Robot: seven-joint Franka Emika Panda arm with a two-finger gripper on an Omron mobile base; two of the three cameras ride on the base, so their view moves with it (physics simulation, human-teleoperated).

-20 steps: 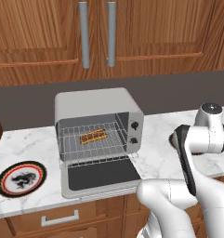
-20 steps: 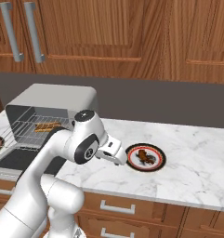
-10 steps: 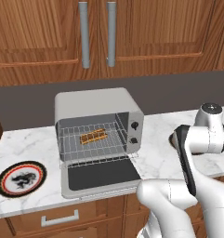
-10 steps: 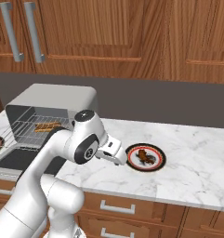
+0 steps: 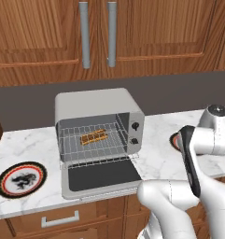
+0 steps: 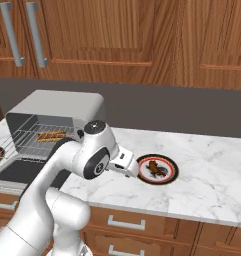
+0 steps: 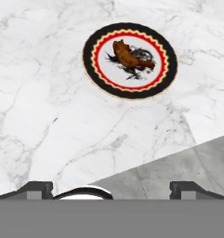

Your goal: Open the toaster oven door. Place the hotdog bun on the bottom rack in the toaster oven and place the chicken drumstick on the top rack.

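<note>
Tool (image 7: 111,188) is hovering spread wide and empty short of the drumstick (image 7: 130,55) on its plate (image 7: 91,65), lining up a grab, bun (image 5: 94,137) sitting racked.

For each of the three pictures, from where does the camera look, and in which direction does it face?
Left base view: behind the arm on its left, facing the open toaster oven, the hotdog bun on a rack; the white arm rises at lower right.
Right base view: behind on the right, facing the counter and the chicken drumstick on its plate; the arm rises at lower left.
Hand view: looking down on that drumstick; the open gripper shows at the bottom.
Both base views share the oven and bun.
</note>
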